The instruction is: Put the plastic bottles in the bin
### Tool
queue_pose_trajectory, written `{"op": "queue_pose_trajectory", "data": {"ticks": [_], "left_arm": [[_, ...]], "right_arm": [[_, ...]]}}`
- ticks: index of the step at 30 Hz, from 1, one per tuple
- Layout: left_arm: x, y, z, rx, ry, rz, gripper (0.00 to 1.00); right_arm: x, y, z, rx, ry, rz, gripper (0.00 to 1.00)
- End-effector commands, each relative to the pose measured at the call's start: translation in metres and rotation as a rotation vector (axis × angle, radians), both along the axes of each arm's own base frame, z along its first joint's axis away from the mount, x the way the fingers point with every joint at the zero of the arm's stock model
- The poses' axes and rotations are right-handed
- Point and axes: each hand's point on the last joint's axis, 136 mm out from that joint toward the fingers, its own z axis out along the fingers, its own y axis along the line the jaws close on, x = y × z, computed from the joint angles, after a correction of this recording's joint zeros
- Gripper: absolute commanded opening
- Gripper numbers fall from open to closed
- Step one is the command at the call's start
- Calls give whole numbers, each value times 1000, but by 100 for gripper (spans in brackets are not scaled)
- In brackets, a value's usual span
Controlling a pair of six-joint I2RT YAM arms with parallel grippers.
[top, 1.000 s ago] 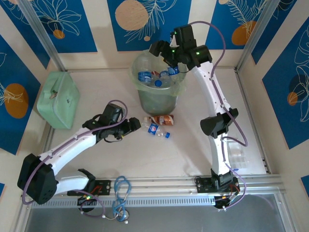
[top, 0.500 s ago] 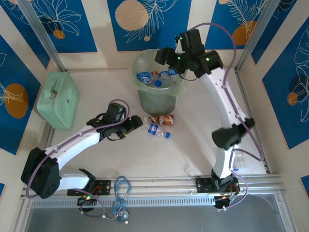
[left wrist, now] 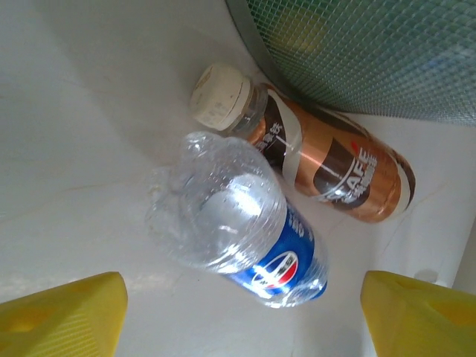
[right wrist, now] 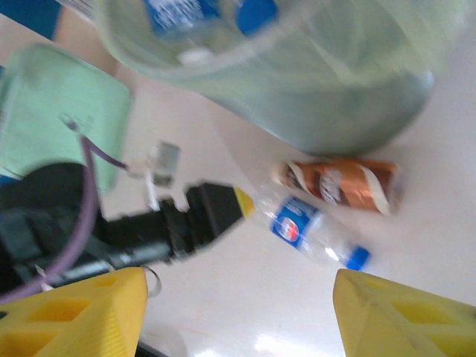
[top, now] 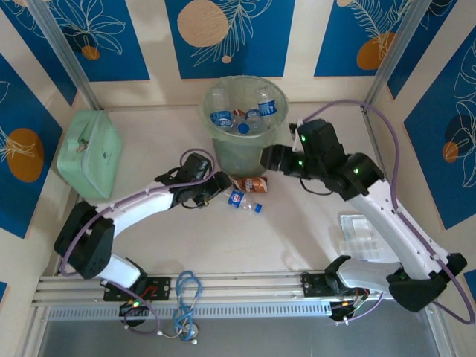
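— Since a second ago the right gripper point(top: 266, 158) has left the rim of the round pale green translucent plastic bin point(top: 239, 152) and dropped back toward the near side. It now hangs just right of the bin's wall, fingertips aimed left.
— Its jaws?
— Apart, with nothing between the yellow fingers point(right wrist: 74, 312) in its wrist view. Outward from there, the black wrist leads to a white forearm slanting down to an elbow at the near right corner. A short link then folds back to the base on the near rail.
— And the left gripper point(top: 217, 192)?
— It has reached farther right than before, and its elbow has drawn in from the near left corner. Its jaws also stand wide and empty, low over the white table point(top: 297, 223). Just ahead of them lies the crumpled clear plastic bottle with a blue label and blue cap point(top: 242, 199), its base turned toward the left wrist camera. Behind the gripper the white forearm stretches back left to the black elbow, then doubles back to its base.
— Where do the other bottles sit?
— The brown, copper-labelled plastic bottle with a cream cap point(top: 253, 183) lies on its side next to the clear one, seemingly touching it, just beside the bin's foot. Several blue-labelled clear bottles point(top: 222, 117) lie inside the bin.
— Anything else?
— The flat mint-green square case point(top: 91, 152) rests well to the left.
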Motion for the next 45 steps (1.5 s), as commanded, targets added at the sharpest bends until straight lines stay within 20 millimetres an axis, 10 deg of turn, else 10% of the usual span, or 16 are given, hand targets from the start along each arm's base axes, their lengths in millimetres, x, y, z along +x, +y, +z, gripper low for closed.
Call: {"op": "queue_pose_trajectory", "data": {"ticks": [1, 10, 31, 45], "left_arm": [[9, -10, -1, 8, 19, 52, 81], [-1, -11, -24, 136, 146, 115, 81], [-1, -21, -67, 248, 244, 61, 77], [-7, -19, -40, 203, 151, -20, 63]], "right_arm": [[-16, -16, -18, 12, 32, -59, 68], [-42, -39, -63, -4, 128, -113, 74], [-50, -44, -88, 14, 196, -140, 75], [-54, -32, -89, 36, 194, -105, 69]]}}
